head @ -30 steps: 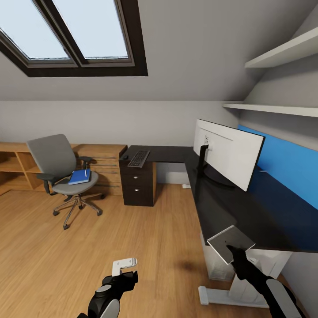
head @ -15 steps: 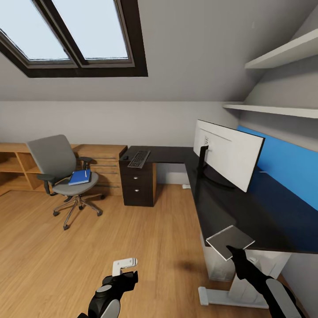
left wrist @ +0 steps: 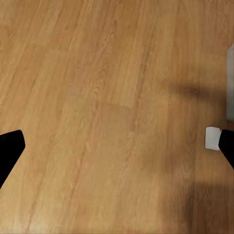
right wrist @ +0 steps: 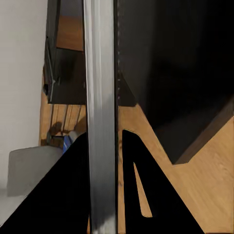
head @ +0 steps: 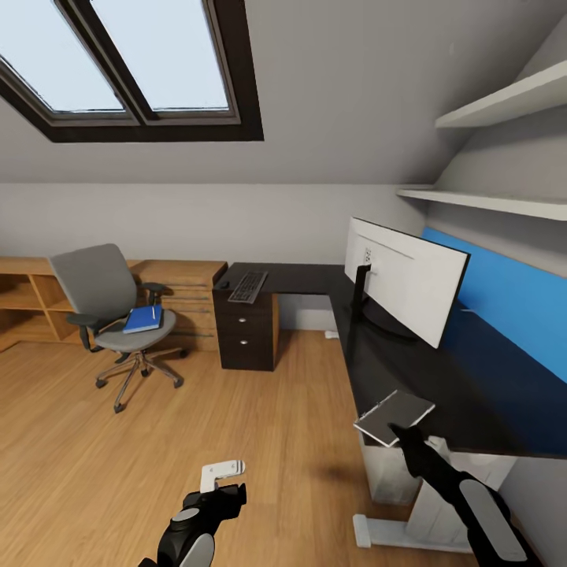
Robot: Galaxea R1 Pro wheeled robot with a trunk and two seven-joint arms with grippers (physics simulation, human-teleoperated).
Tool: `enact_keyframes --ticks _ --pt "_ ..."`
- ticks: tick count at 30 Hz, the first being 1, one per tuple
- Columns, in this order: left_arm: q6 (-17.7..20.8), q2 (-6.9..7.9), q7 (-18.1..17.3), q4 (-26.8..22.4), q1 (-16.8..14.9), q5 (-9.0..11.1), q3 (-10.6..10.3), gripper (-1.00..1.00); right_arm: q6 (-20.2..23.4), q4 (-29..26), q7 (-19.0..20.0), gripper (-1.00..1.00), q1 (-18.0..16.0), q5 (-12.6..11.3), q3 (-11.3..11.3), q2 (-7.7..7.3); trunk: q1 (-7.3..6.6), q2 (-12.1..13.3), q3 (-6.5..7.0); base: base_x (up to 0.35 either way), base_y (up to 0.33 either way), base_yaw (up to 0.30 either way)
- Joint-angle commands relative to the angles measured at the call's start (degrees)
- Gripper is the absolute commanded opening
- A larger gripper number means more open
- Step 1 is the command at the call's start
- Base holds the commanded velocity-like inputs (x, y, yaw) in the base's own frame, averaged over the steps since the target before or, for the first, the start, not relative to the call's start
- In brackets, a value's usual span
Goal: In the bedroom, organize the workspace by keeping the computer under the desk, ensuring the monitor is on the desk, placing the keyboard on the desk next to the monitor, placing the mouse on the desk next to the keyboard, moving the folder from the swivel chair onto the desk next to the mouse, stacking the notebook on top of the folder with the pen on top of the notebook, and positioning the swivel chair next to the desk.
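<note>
Looks like the notebook step. The right gripper is pinched on the thin flat dark-grey notebook, held tilted just past the near edge of the glossy black L-shaped desk. The flat bright blue folder it belongs on sits well off to the gripper's left on the grey fabric swivel chair, so I'd guess the notebook gets parked on the desk first. The left gripper hangs over the wood floor; its black fingertips look spread with nothing between them, though they're barely in view.
</note>
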Motion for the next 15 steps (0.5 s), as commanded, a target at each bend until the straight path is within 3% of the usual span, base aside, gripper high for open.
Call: enact_keyframes --ticks 1,7,10,15 --pt "0.1 0.05 0.5 -0.1 -0.1 0.5 -0.2 1.0 0.3 -0.2 0.6 -1.0 0.0 0.1 0.5 0.0 -0.23 0.4 0.12 0.0 0.0 0.0" --pt "0.1 0.04 0.5 0.1 -0.1 0.5 -0.2 1.0 0.7 -0.5 1.8 -1.0 0.0 0.1 2.2 -0.02 -1.54 2.8 1.2 0.0 0.0 0.0" --pt "0.1 0.03 0.5 0.2 -0.1 0.6 -0.1 1.0 0.8 -1.3 2.0 -1.0 0.0 0.1 4.2 -0.03 -2.2 4.0 1.74 0.0 0.0 0.0" --pt "0.1 0.08 0.5 0.2 -0.1 0.6 -0.1 1.0 0.8 -2.5 2.1 -1.0 0.0 -0.1 5.1 0.0 -2.2 4.0 1.74 0.0 0.0 0.0"
